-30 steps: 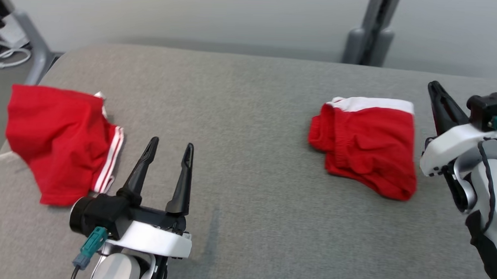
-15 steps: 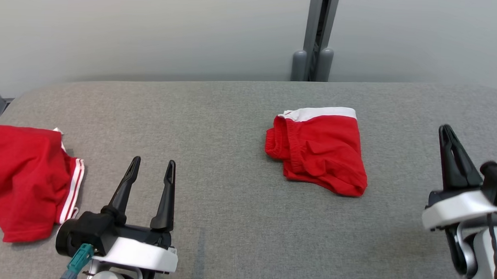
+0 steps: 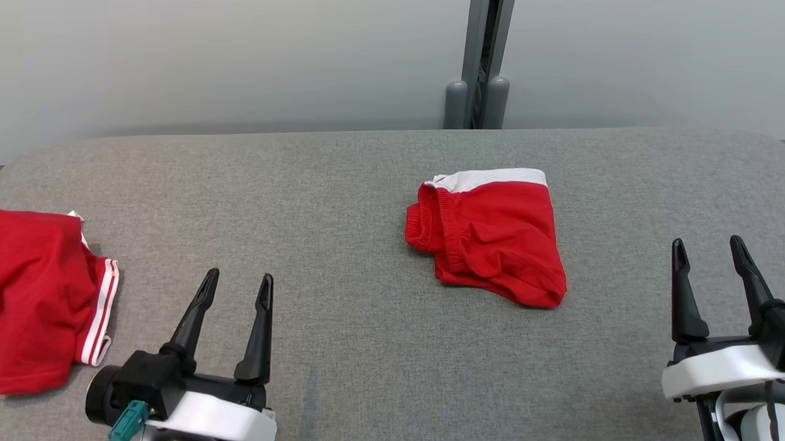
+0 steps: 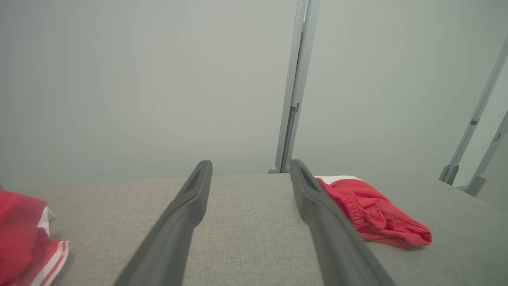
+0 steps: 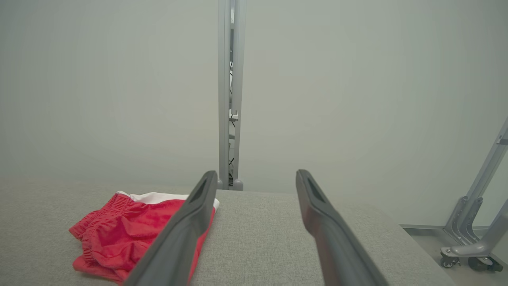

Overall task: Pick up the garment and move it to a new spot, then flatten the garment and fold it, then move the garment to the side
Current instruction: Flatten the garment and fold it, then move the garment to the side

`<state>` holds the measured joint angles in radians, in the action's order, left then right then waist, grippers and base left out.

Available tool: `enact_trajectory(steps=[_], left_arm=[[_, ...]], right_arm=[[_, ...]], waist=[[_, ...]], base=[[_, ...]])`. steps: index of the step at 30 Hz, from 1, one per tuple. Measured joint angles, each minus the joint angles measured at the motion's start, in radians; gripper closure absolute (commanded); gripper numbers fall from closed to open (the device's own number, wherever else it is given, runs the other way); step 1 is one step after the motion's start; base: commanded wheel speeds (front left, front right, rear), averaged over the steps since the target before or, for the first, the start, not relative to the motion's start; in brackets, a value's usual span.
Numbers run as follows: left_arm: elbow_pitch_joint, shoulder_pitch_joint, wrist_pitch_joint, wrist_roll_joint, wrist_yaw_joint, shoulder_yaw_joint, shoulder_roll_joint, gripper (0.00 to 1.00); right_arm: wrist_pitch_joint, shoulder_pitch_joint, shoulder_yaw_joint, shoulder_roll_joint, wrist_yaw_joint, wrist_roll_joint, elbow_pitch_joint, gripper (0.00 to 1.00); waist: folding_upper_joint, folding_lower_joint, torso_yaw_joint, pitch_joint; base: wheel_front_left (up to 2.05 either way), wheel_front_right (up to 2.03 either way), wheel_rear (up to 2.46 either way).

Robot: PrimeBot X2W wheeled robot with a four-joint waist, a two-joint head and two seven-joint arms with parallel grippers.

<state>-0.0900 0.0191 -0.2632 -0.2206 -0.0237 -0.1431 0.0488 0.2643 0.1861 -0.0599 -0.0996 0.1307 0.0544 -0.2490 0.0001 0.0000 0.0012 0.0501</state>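
Head view: the folded red fabric shorts with a white waistband (image 3: 490,240) lie on the grey fabric-covered bench (image 3: 362,350), right of centre and nearer its far edge, touched by neither claw. We judge them folded into a compact packet, so pick-up, flattening and folding look done. Whether this spot counts as the side we cannot say; a last shift may remain. The left gripper (image 3: 239,277) and right gripper (image 3: 706,243) hover along the near edge, both spread wide and empty. A second red garment with white side stripes (image 3: 27,299) lies rumpled at the left edge. The right wrist view adds a grey wheeled frame foot (image 5: 468,254) on the floor past the right end.
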Motion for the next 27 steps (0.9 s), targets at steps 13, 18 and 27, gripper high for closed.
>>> enact_trajectory(steps=[13, 18, 27], left_arm=[[-0.003, 0.000, 0.000, 0.008, -0.002, 0.002, 0.000, 0.00], [-0.007, 0.000, 0.000, 0.009, -0.003, 0.001, 0.000, 0.00], [-0.010, 0.000, 0.000, 0.009, -0.006, -0.003, 0.000, 0.00]], right_arm=[[0.000, -0.007, -0.012, 0.010, 0.000, -0.001, -0.011, 0.00], [0.000, -0.008, -0.012, 0.013, 0.000, -0.001, -0.016, 0.00], [0.000, -0.008, -0.019, 0.014, 0.000, -0.004, -0.024, 0.00]], waist=[[0.0000, 0.0000, 0.008, 0.010], [0.0000, 0.0000, 0.012, 0.013], [0.0000, 0.0000, 0.020, 0.010]], base=[[0.00, 0.00, 0.00], [0.00, 0.00, 0.00], [0.00, 0.00, 0.00]])
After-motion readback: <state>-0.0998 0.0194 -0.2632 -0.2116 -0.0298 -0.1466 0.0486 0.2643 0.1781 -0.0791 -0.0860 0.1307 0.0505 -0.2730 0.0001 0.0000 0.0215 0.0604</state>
